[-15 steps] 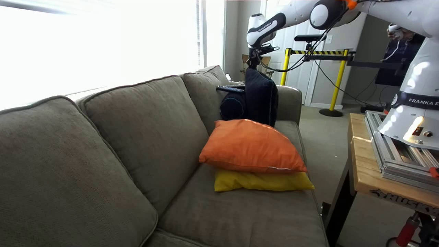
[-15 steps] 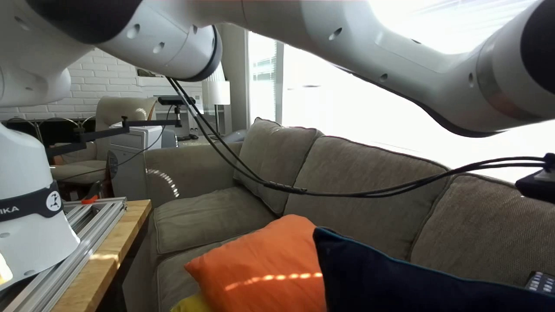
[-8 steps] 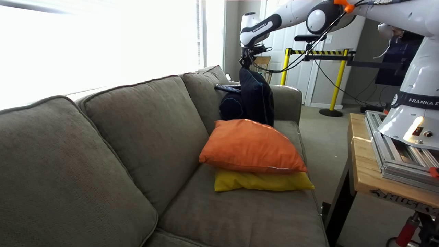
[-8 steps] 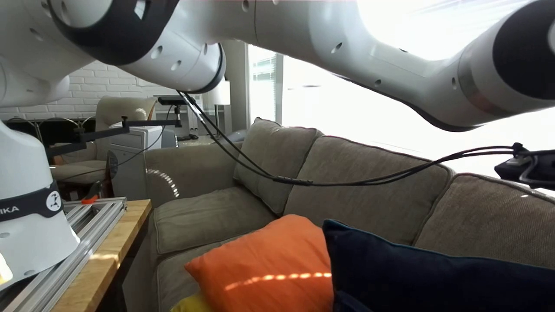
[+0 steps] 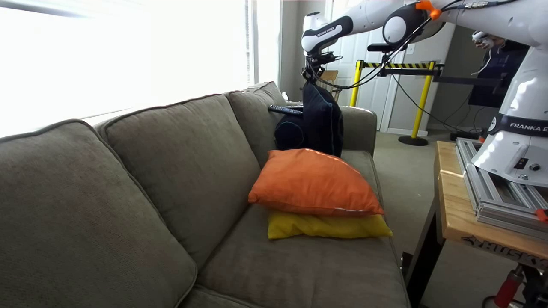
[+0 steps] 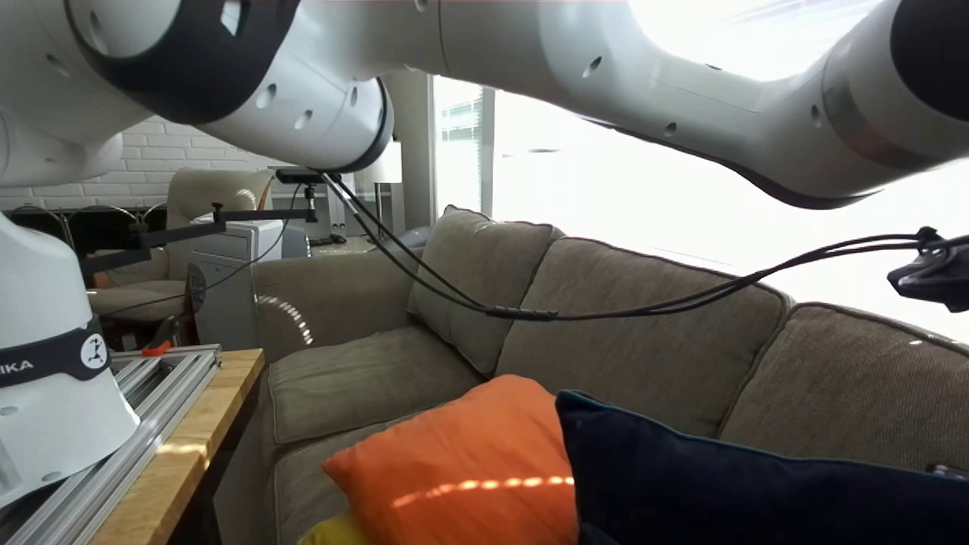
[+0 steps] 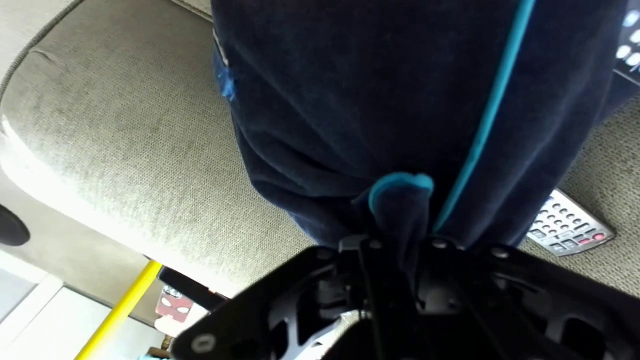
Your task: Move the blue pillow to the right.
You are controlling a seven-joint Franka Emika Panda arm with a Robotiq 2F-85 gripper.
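The blue pillow point(image 5: 323, 122) is dark navy with teal piping and stands on edge at the far end of the sofa, behind the orange pillow. In an exterior view its upper part point(image 6: 727, 477) shows at the bottom right, beside the orange pillow. My gripper point(image 5: 312, 79) is above the pillow's top corner. In the wrist view the gripper point(image 7: 400, 247) is shut on a bunched fold of the blue pillow point(image 7: 380, 100), and the fold sits between the fingers. The pillow's lower edge is hidden behind the orange pillow.
An orange pillow point(image 5: 314, 182) lies on a flat yellow pillow point(image 5: 329, 225). A navy rounded cushion point(image 5: 289, 134) with a remote point(image 5: 286, 110) on top sits against the blue pillow. A grey remote point(image 7: 570, 225) shows in the wrist view. The sofa arm point(image 5: 359, 128) stands behind.
In an exterior view, my gripper and the pillow's top moved left, then slightly back right and up. The pillow leans along with the gripper. The orange and yellow pillows stayed put.
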